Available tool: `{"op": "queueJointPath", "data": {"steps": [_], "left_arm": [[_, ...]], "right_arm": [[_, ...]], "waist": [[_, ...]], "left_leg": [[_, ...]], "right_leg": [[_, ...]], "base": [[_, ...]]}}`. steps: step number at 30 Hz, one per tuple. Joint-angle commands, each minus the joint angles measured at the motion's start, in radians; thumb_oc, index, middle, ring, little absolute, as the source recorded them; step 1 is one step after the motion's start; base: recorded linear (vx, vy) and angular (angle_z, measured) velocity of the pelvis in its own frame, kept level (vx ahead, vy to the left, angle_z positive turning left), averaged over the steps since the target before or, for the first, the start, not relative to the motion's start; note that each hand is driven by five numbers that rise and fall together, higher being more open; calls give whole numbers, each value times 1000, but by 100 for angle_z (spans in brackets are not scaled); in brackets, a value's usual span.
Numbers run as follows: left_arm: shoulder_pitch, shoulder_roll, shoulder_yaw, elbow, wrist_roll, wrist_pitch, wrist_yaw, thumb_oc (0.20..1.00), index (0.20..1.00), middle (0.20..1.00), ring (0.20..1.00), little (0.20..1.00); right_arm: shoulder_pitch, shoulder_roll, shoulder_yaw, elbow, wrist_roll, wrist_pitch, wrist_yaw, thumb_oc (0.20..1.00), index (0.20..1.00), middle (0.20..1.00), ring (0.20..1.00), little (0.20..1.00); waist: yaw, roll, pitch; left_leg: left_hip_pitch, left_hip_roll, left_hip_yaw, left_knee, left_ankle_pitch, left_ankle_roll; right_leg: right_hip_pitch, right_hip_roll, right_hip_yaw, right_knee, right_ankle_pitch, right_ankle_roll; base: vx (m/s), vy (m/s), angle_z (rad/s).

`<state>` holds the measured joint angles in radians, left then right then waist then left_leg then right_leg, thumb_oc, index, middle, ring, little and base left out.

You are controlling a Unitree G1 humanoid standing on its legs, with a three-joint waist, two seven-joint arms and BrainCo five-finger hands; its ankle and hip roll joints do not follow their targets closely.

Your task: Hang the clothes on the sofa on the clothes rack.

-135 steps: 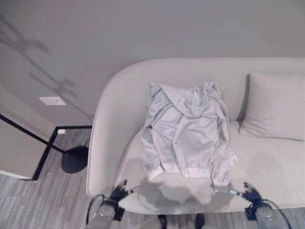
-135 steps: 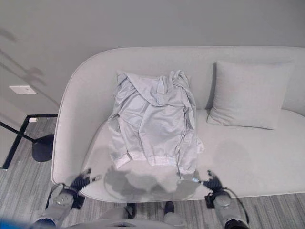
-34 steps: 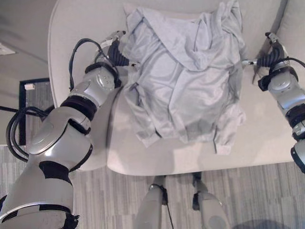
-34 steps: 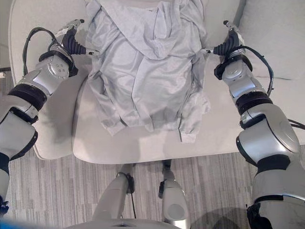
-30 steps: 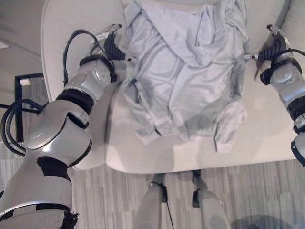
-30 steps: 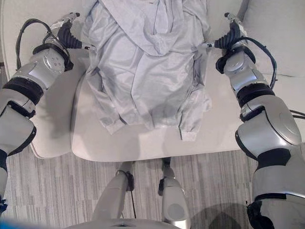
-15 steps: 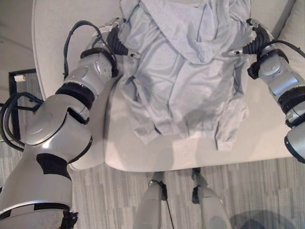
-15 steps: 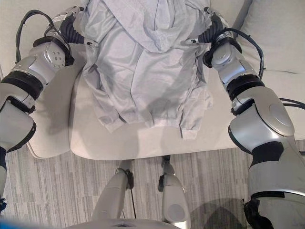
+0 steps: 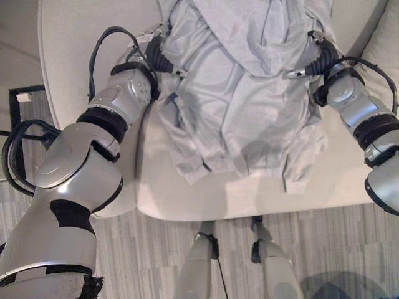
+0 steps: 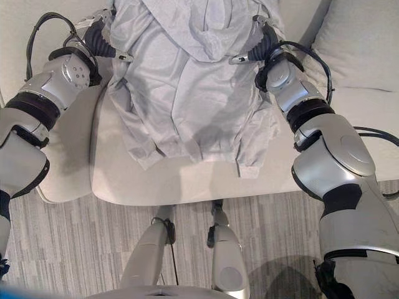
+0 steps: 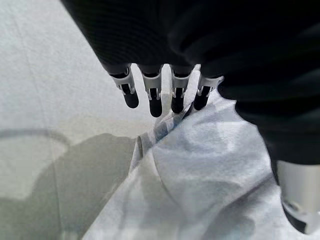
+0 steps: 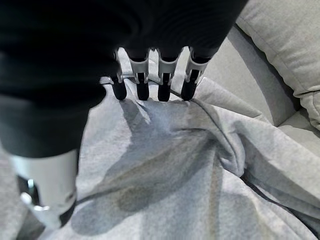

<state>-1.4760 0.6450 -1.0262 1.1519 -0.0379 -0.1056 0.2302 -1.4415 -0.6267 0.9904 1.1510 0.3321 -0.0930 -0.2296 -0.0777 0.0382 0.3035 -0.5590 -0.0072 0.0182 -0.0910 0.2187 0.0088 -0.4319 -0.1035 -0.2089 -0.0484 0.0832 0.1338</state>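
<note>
Garment: pale grey hooded sweatshirt [image 9: 240, 93] lying spread across light grey fabric sofa [image 9: 87, 37].
Left hand [image 9: 157, 55]: resting at garment's left shoulder edge, fingers [image 11: 152, 97] extending straight, gripping nothing.
Right hand [image 10: 260, 45]: hovering over right shoulder, fingers [image 12: 164, 86] straight, uncurled.
Cushion: grey square pillow [image 10: 358, 43] sitting beside right arm.

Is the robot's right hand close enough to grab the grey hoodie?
Probably yes. The right hand hangs just over the hoodie on the sofa, fingers straight, with nothing between them.
</note>
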Motion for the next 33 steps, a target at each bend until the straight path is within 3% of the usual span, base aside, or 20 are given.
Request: {"op": "queueJointPath", "data": {"steps": [1,10,25,33], "left_arm": [[-159,-13,-22,110,-28,-16,12,1000,1000,1000,1000,1000],[-166,-17,-27,101,-33,-15,17,1000,1000,1000,1000,1000],[-171,32,-28,83,-34,-16,31,1000,1000,1000,1000,1000],[-183,16,-37,95,-41,-17,29,1000,1000,1000,1000,1000]], "right_arm": [[-144,-11,-3,46,37,-17,-6,1000,1000,1000,1000,1000],[-156,-7,0,36,38,-19,-16,1000,1000,1000,1000,1000],[-86,-151,-97,-1,104,-51,-51,1000,1000,1000,1000,1000],[-97,-137,-94,54,102,-41,-52,1000,1000,1000,1000,1000]], "waist": [[9,-2,18],[5,-1,20],[-21,-8,30],[-16,-2,38]], "left_leg": [[54,-21,19,4,-53,-100],[51,-20,23,4,-51,-100],[57,-15,26,4,-64,-97],[54,-15,24,4,-63,-96]], "right_leg": [[-136,1,22,-39,162,101],[-138,2,25,-39,163,100],[-132,2,25,-39,159,103],[-134,2,24,-39,160,102]], "base": [[0,0,0],[0,0,0],[0,0,0],[0,0,0]]}}
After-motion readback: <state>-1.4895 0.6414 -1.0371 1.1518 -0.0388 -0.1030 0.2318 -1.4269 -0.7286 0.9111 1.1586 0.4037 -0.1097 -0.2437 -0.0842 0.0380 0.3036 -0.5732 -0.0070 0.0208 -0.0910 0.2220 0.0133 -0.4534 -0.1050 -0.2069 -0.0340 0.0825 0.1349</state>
